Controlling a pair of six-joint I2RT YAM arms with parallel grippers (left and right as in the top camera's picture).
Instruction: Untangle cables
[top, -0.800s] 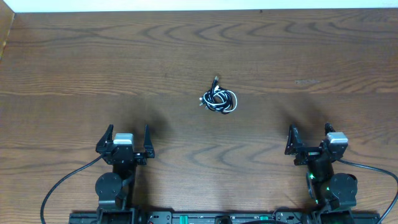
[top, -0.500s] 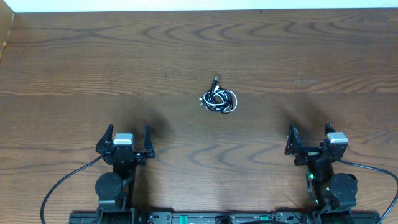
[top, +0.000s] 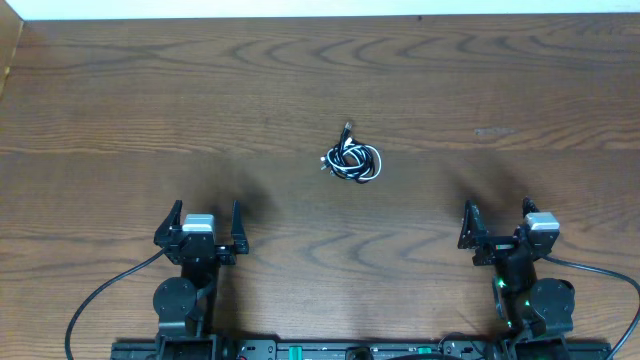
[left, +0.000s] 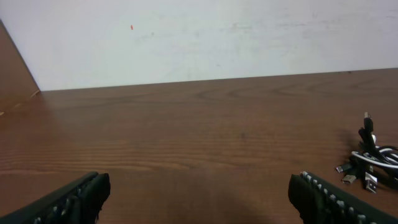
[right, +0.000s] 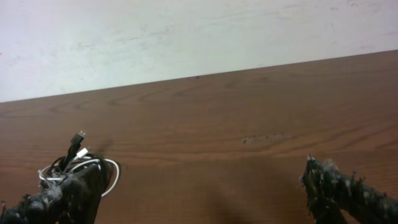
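**Black-and-white cables bunched mid-counter, both hands spread wide**

Dark-stained wood makes up the counter (top: 150, 100), and the cables (top: 352, 160) lie on it as one small knotted bundle near the middle, slightly toward the far edge. Black and white loops overlap, and a metal plug end sticks out on the far-left side of the bundle.

The left hand (top: 206, 215) sits at the near edge, well apart from the bundle, with its jaws spread wide and nothing between them. The right hand (top: 498, 218) mirrors it on the other side, equally wide and gripping nothing. The bundle lies between the two and farther out, touched by neither.

From the left wrist, the cables (left: 368, 163) show at the far right, beyond the right-side finger. From the right wrist, they (right: 78, 168) sit at the lower left, partly hidden behind the left-side finger.

A pale wall (left: 217, 37) rises at the far edge. A thicker black wire (top: 100, 295) trails from the left gripper's wrist.
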